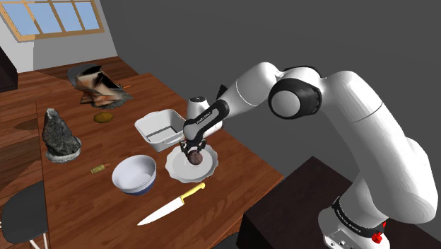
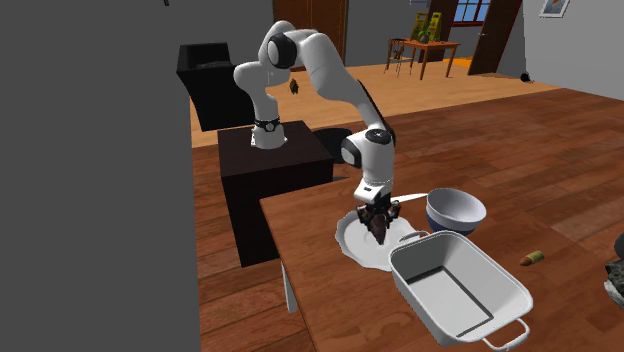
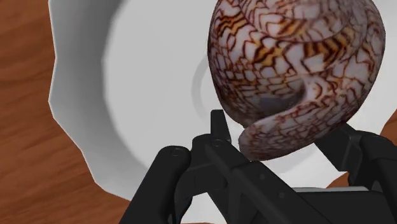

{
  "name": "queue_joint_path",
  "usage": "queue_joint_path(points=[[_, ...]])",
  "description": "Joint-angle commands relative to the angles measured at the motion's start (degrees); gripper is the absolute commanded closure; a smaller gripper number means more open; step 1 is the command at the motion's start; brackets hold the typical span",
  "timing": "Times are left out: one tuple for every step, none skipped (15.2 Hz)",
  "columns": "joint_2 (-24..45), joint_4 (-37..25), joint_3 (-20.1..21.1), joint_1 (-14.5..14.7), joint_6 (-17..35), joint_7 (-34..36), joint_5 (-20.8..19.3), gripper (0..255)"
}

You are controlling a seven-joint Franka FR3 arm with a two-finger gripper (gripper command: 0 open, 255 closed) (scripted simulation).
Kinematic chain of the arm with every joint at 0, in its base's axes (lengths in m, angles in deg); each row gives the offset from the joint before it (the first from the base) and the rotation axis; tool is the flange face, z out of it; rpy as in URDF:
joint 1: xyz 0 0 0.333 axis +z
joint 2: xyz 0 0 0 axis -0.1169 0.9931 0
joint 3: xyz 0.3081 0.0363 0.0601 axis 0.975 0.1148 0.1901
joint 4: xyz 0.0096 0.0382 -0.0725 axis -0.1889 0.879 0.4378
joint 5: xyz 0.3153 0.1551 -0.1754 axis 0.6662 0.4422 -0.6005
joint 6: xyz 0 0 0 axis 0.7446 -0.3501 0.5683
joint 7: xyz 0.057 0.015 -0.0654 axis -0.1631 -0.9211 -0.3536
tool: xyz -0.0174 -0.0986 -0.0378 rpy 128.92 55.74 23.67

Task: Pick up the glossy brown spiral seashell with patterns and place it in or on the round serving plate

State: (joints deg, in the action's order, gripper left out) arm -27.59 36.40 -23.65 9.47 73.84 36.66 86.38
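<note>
The spiral seashell [image 3: 292, 70], glossy with a brown net pattern on cream, is clasped at its narrow end between my black fingers. My gripper [image 3: 283, 137] is shut on it and points down over the round white scalloped plate [image 3: 83, 95]. In the shoulder view the gripper [image 1: 192, 151] holds the shell [image 1: 195, 160] just above the middle of the plate [image 1: 174, 167], near the table's right edge. The second exterior view has the shell [image 2: 379, 230] hanging under the gripper [image 2: 378, 214] over the plate [image 2: 350, 240]. I cannot tell whether the shell touches the plate.
A white rectangular pan [image 1: 161, 127] lies just behind the plate and a white bowl [image 1: 133, 174] beside it. A yellow-handled knife [image 1: 169, 205] lies near the front edge. Farther off stand a grey rock [image 1: 60, 134] and a small brown lump [image 1: 104, 117].
</note>
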Motion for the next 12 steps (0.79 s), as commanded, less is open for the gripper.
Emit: queue_joint_path(points=[[0.83,-0.31,-0.15,-0.07,0.34,0.0,-0.03,255],[0.83,-0.32,-0.14,-0.07,0.33,0.0,-0.03,255],[0.83,-0.32,-0.14,-0.07,0.33,0.0,-0.03,255],[0.83,-0.32,-0.14,-0.07,0.33,0.0,-0.03,255],[0.83,-0.32,-0.15,-0.07,0.33,0.0,-0.03,255],[0.83,-0.32,-0.15,-0.07,0.33,0.0,-0.03,255],[0.83,-0.32,-0.15,-0.07,0.33,0.0,-0.03,255],[0.74,-0.16,-0.14,-0.09,0.4,-0.03,-0.02,0],[0.85,-0.28,-0.14,-0.07,0.4,-0.02,-0.02,0],[0.84,-0.29,-0.14,-0.07,0.38,-0.01,-0.03,0],[0.83,-0.3,-0.14,-0.07,0.35,-0.01,-0.03,0],[0.83,-0.3,-0.14,-0.08,0.35,-0.02,-0.03,0]])
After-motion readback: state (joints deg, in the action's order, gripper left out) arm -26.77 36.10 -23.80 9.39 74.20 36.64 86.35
